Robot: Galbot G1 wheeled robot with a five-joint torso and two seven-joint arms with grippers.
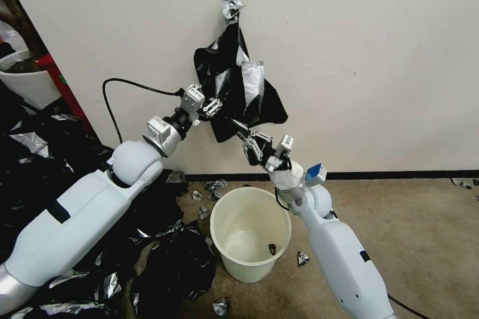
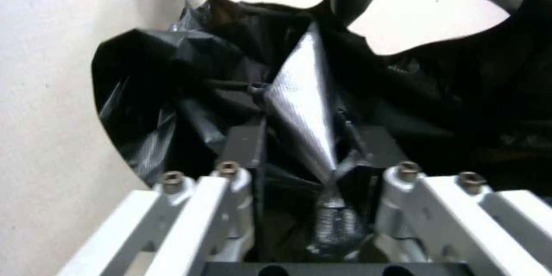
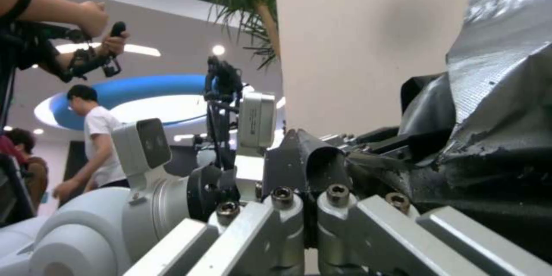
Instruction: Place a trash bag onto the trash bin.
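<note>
Both end effectors are at the hanging trash bag [image 1: 234,89], left end effector [image 1: 212,108] at nine o'clock, right end effector [image 1: 244,134] at six; trash bin [image 1: 249,239] below.

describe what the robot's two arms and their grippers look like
Both arms are glossy white rounded shells with black bands and grey joints. The left gripper has white linkage fingers with small bolts and black pads, and a black cable loops behind its wrist. The right gripper has grey metal linkage fingers, a white wrapped wrist and a blue-topped block.
</note>
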